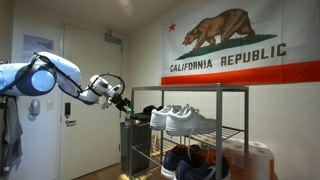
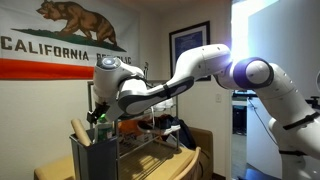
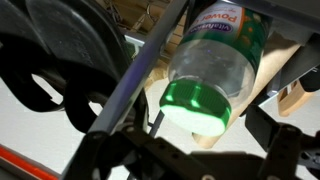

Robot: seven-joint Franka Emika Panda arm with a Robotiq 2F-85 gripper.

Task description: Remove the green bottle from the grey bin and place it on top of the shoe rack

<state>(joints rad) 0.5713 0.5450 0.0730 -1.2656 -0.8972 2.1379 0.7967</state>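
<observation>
My gripper (image 1: 122, 100) hangs just above the open top of the tall grey bin (image 1: 131, 145), left of the shoe rack (image 1: 232, 92). In an exterior view the green bottle (image 2: 100, 119) stands in the bin, its top a little above the bin's rim (image 2: 92, 150). In the wrist view the bottle (image 3: 215, 55) fills the middle, its green cap toward the camera and a pale label on its clear body. The gripper's dark fingers (image 3: 203, 135) sit on either side of the cap, and the grip point is partly hidden. A rack tube (image 3: 130, 85) crosses diagonally beside the bottle.
White sneakers (image 1: 183, 120) sit on the rack's upper wire shelf, with dark shoes (image 1: 188, 160) below. A wooden stick pokes out of the bin. A white and orange container (image 1: 262, 160) stands behind the rack. A California flag (image 1: 235, 45) hangs on the wall above.
</observation>
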